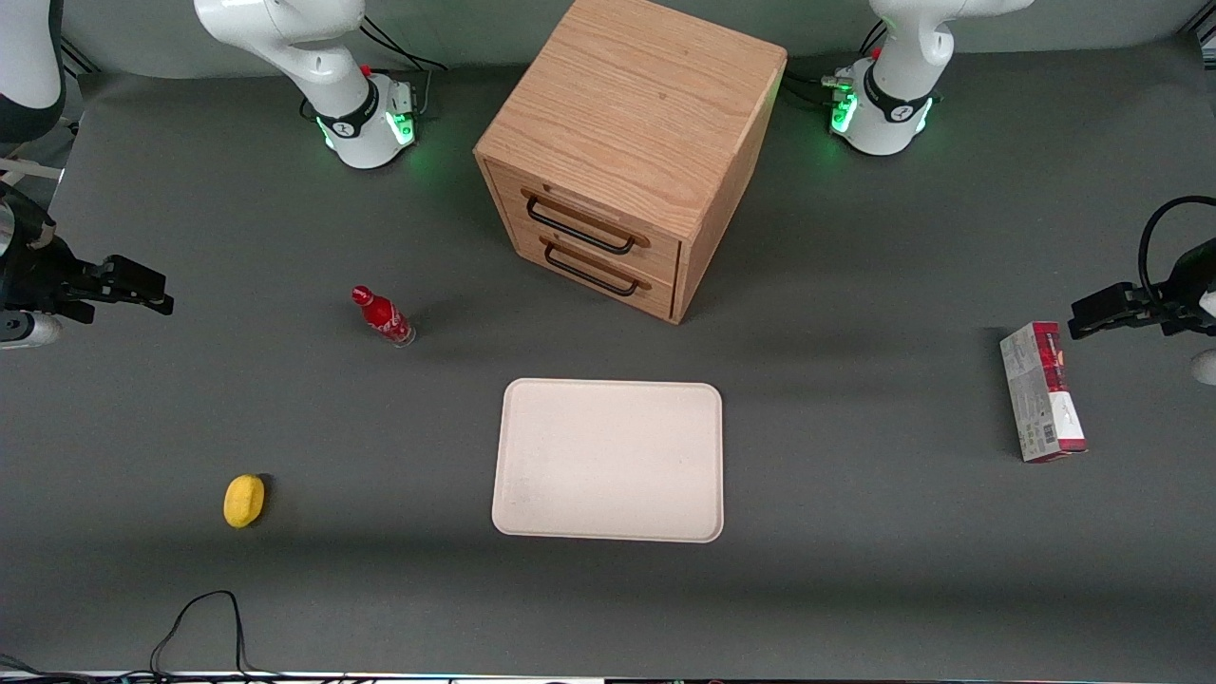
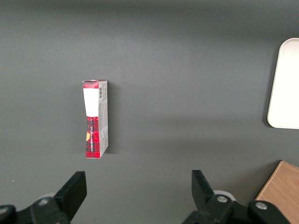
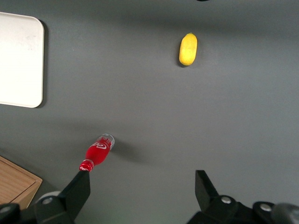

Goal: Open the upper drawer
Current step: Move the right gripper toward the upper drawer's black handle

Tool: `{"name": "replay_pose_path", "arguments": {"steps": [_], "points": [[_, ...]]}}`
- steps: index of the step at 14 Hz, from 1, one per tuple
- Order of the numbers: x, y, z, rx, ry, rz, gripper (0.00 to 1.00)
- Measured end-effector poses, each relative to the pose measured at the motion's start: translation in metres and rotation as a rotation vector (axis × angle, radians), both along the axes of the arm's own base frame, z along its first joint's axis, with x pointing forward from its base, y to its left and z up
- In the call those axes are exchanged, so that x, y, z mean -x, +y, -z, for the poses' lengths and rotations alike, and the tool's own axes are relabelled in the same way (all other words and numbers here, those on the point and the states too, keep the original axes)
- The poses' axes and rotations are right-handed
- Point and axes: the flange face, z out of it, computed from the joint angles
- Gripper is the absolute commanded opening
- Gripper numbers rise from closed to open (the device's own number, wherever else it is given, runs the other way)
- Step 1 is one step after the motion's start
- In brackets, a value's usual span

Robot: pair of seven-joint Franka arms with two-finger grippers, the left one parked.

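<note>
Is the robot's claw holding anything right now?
No, nothing. The gripper is open and empty, hanging above the table toward the working arm's end, away from the upper drawer, which is shut. The red bottle stands untouched.

right arm: held out high over the table | gripper (image 1: 161, 294): fingers spread apart, nothing held

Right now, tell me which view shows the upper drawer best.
The front view: the upper drawer shows its shut front and black handle above the lower drawer. Both wrist views catch only a corner of the cabinet, no drawer fronts. The gripper hangs open, far toward the working arm's end.
</note>
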Motion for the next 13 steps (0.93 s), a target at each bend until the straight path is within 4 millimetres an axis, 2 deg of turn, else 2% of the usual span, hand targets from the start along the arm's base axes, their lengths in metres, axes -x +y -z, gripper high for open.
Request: {"name": "replay_pose_path", "arguments": {"steps": [6, 8, 10, 13], "points": [[-0.001, 0.004, -0.004, 0.001, -0.007, -0.008, 1.0], [0.0, 0.022, -0.004, 0.0, 0.002, -0.038, 1.0], [0.002, 0.067, 0.0, 0.001, 0.029, -0.116, 1.0], [0.008, 0.158, 0.012, 0.006, 0.053, -0.27, 1.0]]}}
